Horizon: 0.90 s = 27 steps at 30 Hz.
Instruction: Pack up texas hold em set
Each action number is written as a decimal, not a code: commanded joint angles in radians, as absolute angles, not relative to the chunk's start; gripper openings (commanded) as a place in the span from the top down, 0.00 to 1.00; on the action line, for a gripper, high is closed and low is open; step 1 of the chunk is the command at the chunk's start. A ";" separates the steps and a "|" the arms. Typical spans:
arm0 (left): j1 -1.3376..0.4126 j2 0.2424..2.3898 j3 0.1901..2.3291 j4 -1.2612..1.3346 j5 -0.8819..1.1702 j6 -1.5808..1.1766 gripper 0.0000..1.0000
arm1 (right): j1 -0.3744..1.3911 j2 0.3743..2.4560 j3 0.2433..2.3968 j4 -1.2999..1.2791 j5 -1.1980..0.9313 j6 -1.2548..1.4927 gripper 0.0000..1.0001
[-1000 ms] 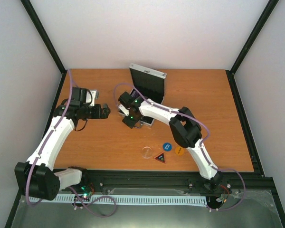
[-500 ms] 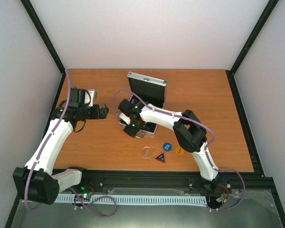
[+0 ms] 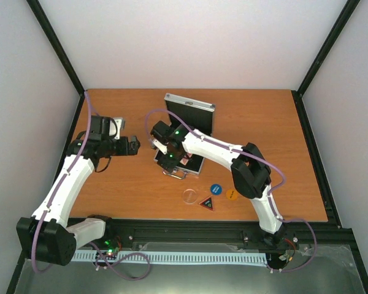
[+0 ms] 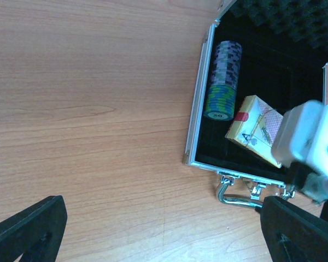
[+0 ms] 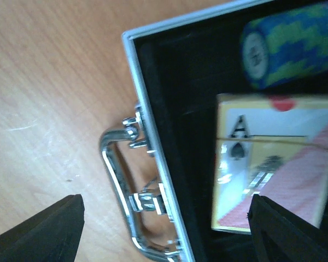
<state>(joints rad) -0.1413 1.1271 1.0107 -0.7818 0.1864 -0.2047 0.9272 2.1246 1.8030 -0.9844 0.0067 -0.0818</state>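
Note:
The small silver case (image 3: 191, 111) stands open mid-table with its lid upright; its chrome handle (image 5: 118, 183) faces the near edge. Inside on the black lining lie a stack of poker chips (image 4: 224, 82) and the boxed card deck (image 5: 273, 169), which rests tilted. My right gripper (image 5: 169, 229) hovers open over the case's front rim, one finger above the handle side and the other above the deck, holding nothing. My left gripper (image 4: 164, 234) is open over bare wood, left of the case. Round buttons (image 3: 216, 188) and a triangular button (image 3: 207, 203) lie on the table.
A clear round disc (image 3: 189, 195) and an orange button (image 3: 232, 195) lie near the front edge, right of centre. The wooden table (image 3: 282, 153) is ringed by black frame posts and white walls.
My right gripper's jaws have spread wider and its wrist has shifted over the case's front. The case has slid slightly toward the near edge. The left arm has barely moved.

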 commanded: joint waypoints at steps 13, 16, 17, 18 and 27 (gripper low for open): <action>-0.136 1.117 0.997 -0.780 0.199 -0.209 0.00 | 0.868 2.143 1.804 -0.914 0.239 -0.154 0.13; -0.136 1.120 0.998 -0.781 0.196 -0.209 0.00 | 0.853 2.145 1.795 -0.897 0.178 -0.175 0.13; -0.136 1.122 0.999 -0.781 0.195 -0.208 0.00 | 0.850 2.147 1.794 -0.893 0.169 -0.175 0.13; -0.137 1.123 1.001 -0.781 0.196 -0.208 0.00 | 0.847 2.151 1.797 -0.891 0.163 -0.175 0.13; -0.137 1.134 1.001 -0.780 0.189 -0.208 0.00 | 0.845 2.181 1.799 -0.887 0.130 -0.160 0.13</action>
